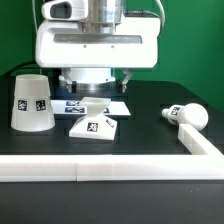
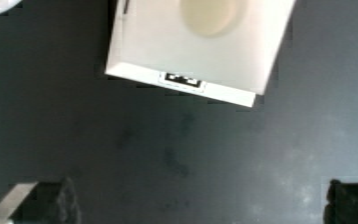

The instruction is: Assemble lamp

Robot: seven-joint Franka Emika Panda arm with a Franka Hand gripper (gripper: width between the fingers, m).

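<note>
Gripper [image 2: 197,205] spread wide, empty, seemingly short of base [image 2: 185,55]. Risk: off-centre descent, finger shoves base askew.

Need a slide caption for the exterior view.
Lamp shade, base and bulb sit apart on the black table, arm overhead; nothing joined yet.

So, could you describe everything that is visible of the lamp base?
The lamp base is white, plastic-looking, with a sloping foot, a narrow neck and a square top, and a square black-and-white marker on its front side. It lies flat on the dark table, between the shade and the bulb, just before the marker board. The open end effector hangs near it, higher up, not touching it.
</note>
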